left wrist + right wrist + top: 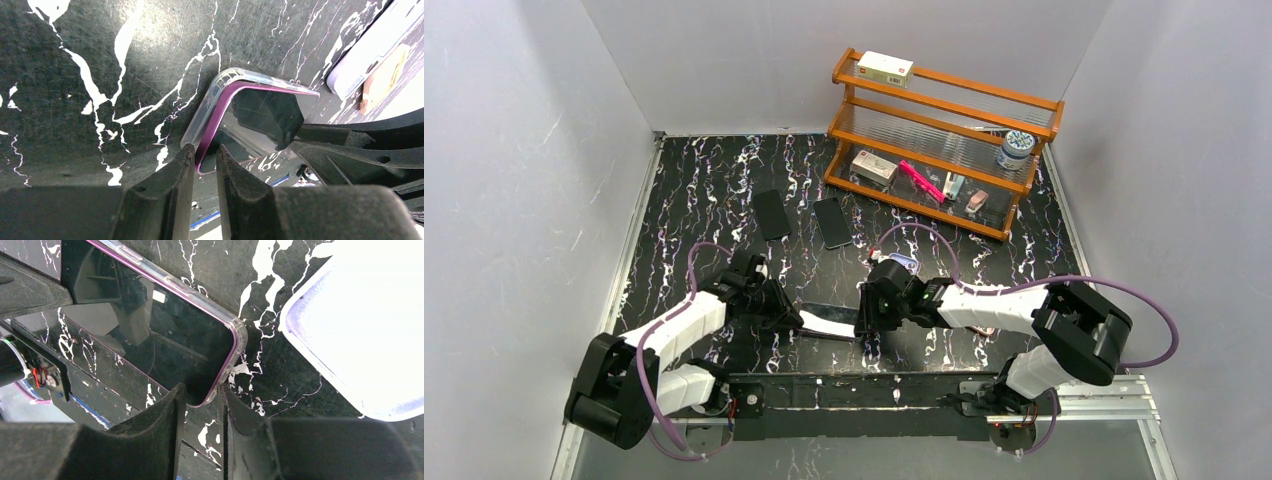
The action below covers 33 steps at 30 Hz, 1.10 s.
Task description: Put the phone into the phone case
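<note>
The left gripper (205,152) and the right gripper (202,392) each pinched an opposite end of the purple-edged phone (150,325), apparently steadying it to seat its corners in the clear phone case (205,107).

Phone (150,340): a glossy, mirror-like glass face is shown, with reflections carried on it; a smooth purple rim with a slight metallic sheen is seen.
Phone case (210,102): clear, smooth, glossy plastic is seen wrapped around the rim.
Table (704,190): a black top veined in white like marble is shown, faintly sheened and finely scratched.
Left gripper (205,156): matt black plastic with a grainy surface is shown.
Right gripper (202,397): the same matt, grainy black plastic is seen.
Shelf (924,211): varnished orange-brown wood is shown, fitted with ribbed clear panels.
Walls (514,150): smooth, matt pale grey.
Cable (914,226): smooth purple sheathing.
</note>
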Motion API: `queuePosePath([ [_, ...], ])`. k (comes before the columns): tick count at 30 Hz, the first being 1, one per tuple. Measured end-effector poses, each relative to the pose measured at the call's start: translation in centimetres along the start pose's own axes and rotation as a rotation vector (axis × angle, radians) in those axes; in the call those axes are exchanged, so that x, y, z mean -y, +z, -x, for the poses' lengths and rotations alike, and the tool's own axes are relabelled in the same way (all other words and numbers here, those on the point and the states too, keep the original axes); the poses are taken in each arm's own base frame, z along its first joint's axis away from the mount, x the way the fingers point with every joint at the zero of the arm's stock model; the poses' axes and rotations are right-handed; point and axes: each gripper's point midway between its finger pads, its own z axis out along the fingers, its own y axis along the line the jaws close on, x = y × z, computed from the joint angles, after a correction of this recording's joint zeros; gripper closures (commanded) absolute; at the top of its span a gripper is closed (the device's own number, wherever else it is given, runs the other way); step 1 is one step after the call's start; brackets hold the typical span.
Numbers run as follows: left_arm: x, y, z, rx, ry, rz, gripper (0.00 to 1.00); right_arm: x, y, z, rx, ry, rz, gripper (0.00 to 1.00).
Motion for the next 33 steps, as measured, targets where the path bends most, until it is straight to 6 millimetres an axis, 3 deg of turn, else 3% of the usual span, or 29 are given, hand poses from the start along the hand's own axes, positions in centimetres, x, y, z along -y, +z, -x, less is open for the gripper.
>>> queuePosePath([
  [8, 0.2, 0.1, 0.1, 0.005, -0.004, 0.004, 0.66, 0.2, 0.1, 0.0, -0.006, 0.006, 0.003, 0.62],
  [13, 1.5, -0.2, 1.2, 0.017, 0.039, 0.011, 0.46, 0.0, -0.3, 0.0, -0.004, -0.008, 0.009, 0.38],
  [17, 2.9, -1.1, 2.4, 0.047, 0.091, 0.007, 0.44, -0.6, -1.2, 0.1, -0.006, -0.081, 0.04, 0.18],
  [20, 2.8, -1.3, 2.4, 0.045, 0.106, 0.02, 0.43, -1.7, -1.7, 0.9, 0.007, -0.165, 0.075, 0.03],
  [26, 1.6, -1.7, 0.9, 0.011, 0.081, 0.035, 0.42, -3.8, -2.1, 1.7, 0.004, -0.439, 0.187, 0.01],
  [28, 1.5, -1.8, 0.8, 0.004, 0.068, 0.036, 0.37, -4.2, -1.8, 2.1, 0.008, -0.539, 0.21, 0.01],
  [33, 1.3, -2.6, 1.8, 0.019, 0.04, 0.046, 0.29, -3.6, -0.6, 2.1, -0.004, -0.753, 0.231, 0.01],
])
